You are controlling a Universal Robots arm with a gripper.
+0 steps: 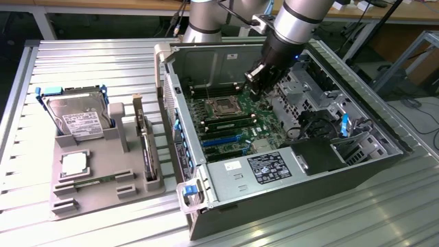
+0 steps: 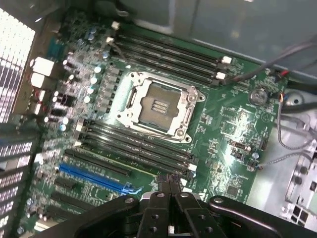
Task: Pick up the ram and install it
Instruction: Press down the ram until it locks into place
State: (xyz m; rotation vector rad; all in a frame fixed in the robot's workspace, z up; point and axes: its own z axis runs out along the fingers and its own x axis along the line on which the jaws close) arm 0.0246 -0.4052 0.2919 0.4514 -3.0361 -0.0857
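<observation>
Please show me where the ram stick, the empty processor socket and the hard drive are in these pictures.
ram stick (image 1: 88, 181): exterior view, middle of the green board lying in the gray tray.
processor socket (image 2: 159, 105): wrist view, center of the open socket.
hard drive (image 1: 77, 117): exterior view, its labeled face.

Arm (image 1: 291, 23) cut off by exterior view's top edge and hiding case rear wall (image 1: 205, 64), gripper (image 2: 170, 179) body cropped by wrist frame edge, drive label (image 1: 86, 123) text too small to read.
</observation>
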